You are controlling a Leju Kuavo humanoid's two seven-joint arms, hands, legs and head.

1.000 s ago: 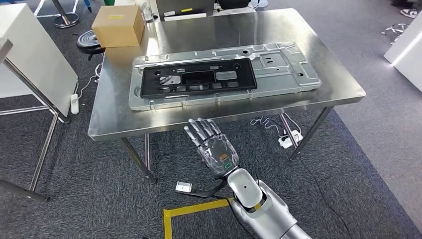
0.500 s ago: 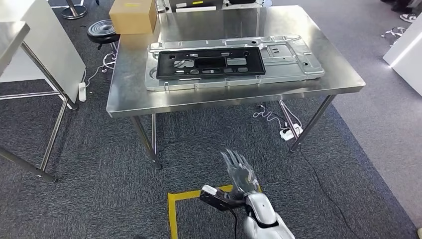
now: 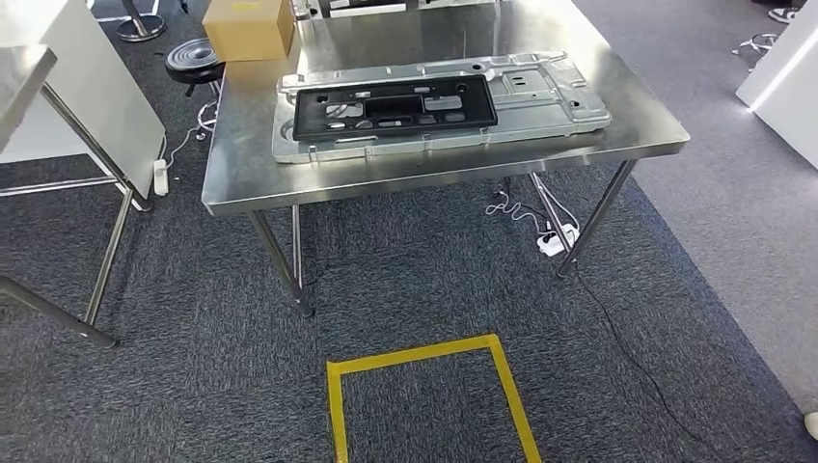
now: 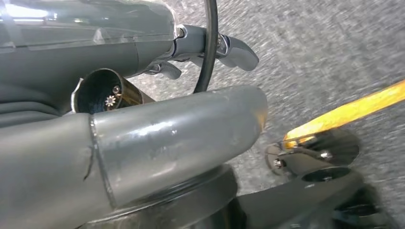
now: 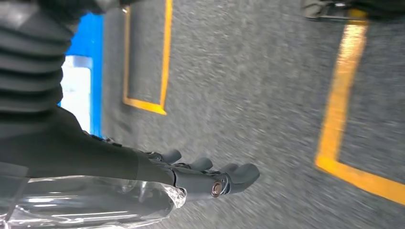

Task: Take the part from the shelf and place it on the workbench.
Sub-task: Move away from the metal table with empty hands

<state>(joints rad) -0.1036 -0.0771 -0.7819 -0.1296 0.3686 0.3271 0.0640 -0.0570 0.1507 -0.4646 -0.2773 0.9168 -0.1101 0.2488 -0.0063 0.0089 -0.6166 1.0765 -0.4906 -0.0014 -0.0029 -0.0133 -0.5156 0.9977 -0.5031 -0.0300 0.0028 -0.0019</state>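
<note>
Your right hand (image 5: 191, 179) hangs over the carpet, fingers straight, holding nothing — left hand (image 4: 157, 52) likewise empty; the part (image 3: 439, 104) lies on the workbench (image 3: 241, 183) at 12 o'clock.

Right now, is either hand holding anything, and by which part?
Nothing is held. The right hand hangs over the carpet with its fingers extended and bare; the left hand has nothing in it either.

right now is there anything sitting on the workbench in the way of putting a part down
Yes. A large silver metal panel lies across the middle of the steel workbench, and a black plastic frame rests on top of it. A cardboard box sits at the far left corner. Bare tabletop shows along the near edge and at the far side.
</note>
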